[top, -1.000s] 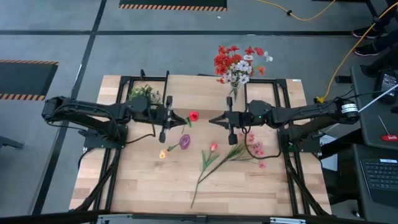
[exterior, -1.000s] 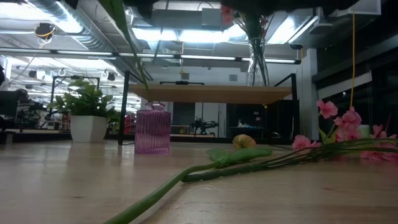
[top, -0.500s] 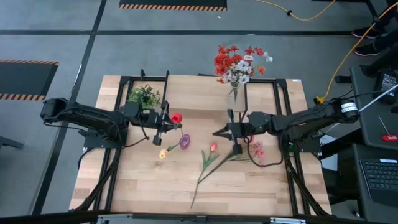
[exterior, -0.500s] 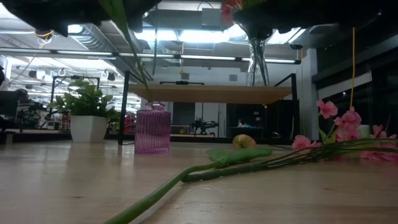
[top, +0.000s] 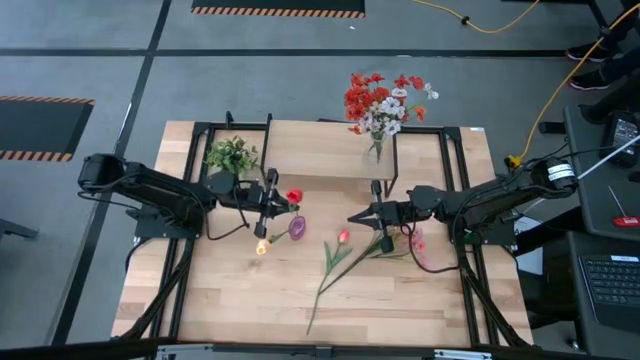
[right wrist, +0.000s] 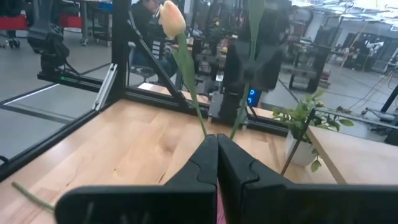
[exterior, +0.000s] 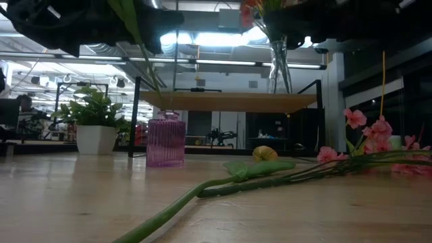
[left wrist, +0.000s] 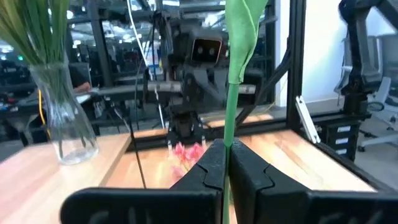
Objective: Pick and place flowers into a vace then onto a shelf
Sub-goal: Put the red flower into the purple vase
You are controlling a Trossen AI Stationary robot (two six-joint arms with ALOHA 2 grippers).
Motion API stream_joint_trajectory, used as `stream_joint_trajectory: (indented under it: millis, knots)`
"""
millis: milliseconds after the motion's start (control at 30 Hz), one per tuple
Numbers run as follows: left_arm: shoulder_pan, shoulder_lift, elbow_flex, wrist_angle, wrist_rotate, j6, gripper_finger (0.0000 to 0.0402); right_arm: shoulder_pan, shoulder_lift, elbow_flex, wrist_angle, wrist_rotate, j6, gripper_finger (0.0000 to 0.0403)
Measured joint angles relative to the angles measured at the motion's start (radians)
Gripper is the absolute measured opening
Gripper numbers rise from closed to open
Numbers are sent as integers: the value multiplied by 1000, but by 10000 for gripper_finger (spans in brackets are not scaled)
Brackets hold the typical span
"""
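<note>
Lowered since earlier, right gripper (top: 381,214) is clamped shut; left gripper (top: 266,202), nine o'clock, pinches a red flower (top: 293,196) stem.

Both arms reach toward the table's middle — left hand (top: 272,203) and right hand (top: 362,216) clamped shut.

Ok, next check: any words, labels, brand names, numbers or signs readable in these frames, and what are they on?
None can be read in any view.
The panel with two round lenses on the rig seen by the left wrist camera carries no legible marking.
The room behind the table in the low view shows no legible sign.
</note>
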Motion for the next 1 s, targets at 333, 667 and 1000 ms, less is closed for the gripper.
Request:
stream_joint_trajectory:
  millis: [333, 667, 1000]
  knots:
    - [0, 78, 0, 22, -1, -22, 4, 0, 0, 0, -4, -1, 5, 2]
    - [0, 135, 0, 21, -27, -23, 4, 0, 0, 0, -27, -3, 19, 3]
    - [0, 175, 0, 16, -88, -127, 6, 0, 0, 0, -49, -3, 23, 3]
